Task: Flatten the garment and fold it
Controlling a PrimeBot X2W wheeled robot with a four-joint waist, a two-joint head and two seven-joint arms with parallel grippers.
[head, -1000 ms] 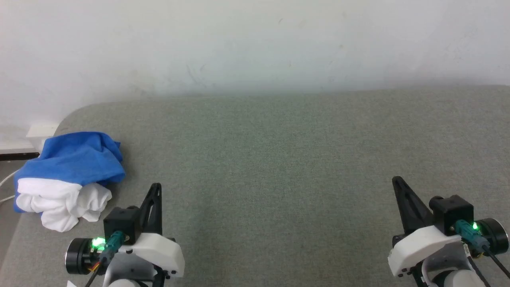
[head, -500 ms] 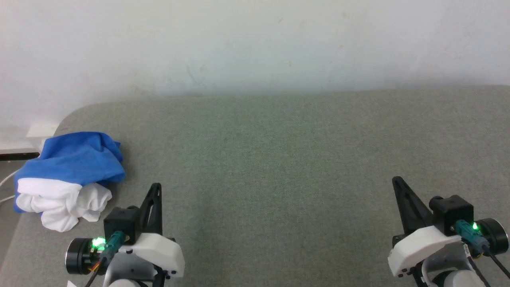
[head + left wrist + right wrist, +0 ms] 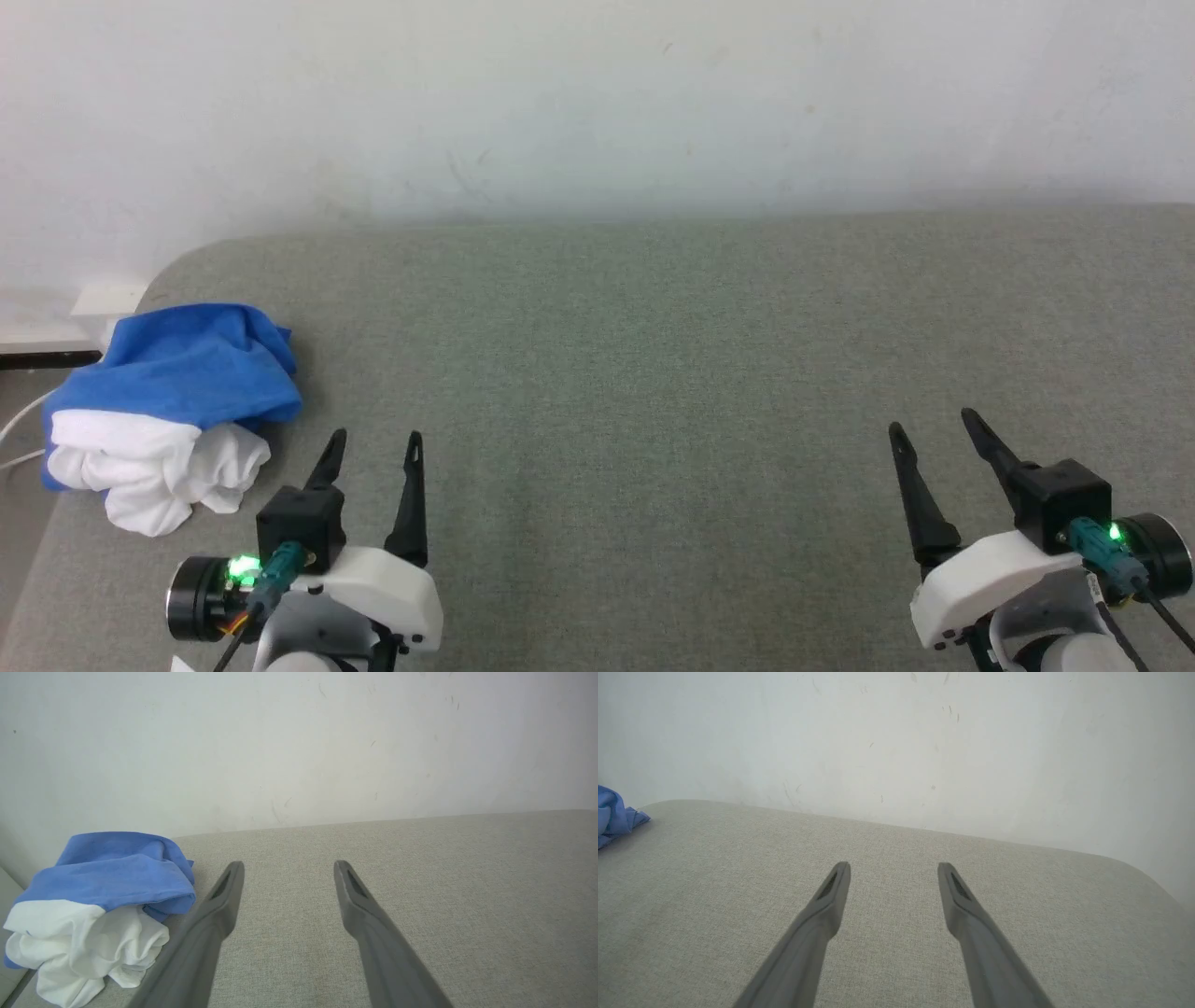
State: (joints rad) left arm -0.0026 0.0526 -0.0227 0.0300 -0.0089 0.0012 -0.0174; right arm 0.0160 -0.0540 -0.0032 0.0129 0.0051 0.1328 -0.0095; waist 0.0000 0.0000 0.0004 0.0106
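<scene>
While the T-shirt (image 3: pixel 168 411) sits bunched at left edge of grey surface (image 3: pixel 653 373), no clear long axis, left gripper (image 3: pixel 375 437) is nearer, just right of it; right gripper (image 3: pixel 932 422) well apart. Both jaws spread, empty.

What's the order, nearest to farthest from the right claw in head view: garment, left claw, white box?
From the right claw:
1. left claw, open, directly to its left.
2. garment, bunched at the left edge.
3. white box, behind the garment by the wall.
</scene>
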